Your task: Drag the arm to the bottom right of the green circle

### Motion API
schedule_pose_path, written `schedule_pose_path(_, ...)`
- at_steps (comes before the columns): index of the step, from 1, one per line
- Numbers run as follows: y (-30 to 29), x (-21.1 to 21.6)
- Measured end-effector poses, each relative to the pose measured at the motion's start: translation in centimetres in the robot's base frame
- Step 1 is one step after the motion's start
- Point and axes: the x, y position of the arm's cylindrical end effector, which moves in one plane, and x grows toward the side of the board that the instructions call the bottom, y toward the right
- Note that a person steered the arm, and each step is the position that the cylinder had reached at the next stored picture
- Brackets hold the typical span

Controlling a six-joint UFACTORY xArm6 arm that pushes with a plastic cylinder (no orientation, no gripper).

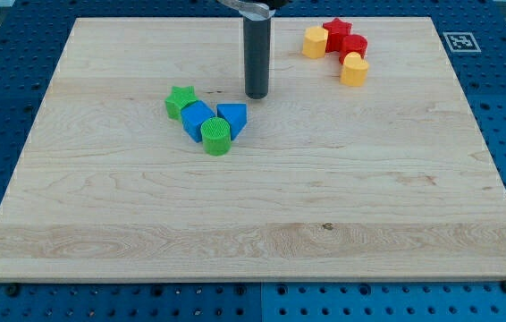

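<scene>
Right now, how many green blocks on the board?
2. The green star sits at the left end of the cluster; the green circle is at its bottom, touching the blue blocks. My tip is up-right of both. None look hidden.

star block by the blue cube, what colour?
Green star, clearest in the camera view.

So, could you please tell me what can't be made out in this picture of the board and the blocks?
- Camera view: the rod above my tip is cut off by the view's top edge.
- The blue block is partly hidden by the green circle in front, so its shape is unclear.
- The red block sits behind the yellow heart; its shape is uncertain.
- The marker at the board's corner is too small to read.
</scene>
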Motion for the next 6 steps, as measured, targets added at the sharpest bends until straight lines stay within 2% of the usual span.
schedule_pose_path(2,0.2,1.9)
schedule_pose_path(6,0.2,11.6)
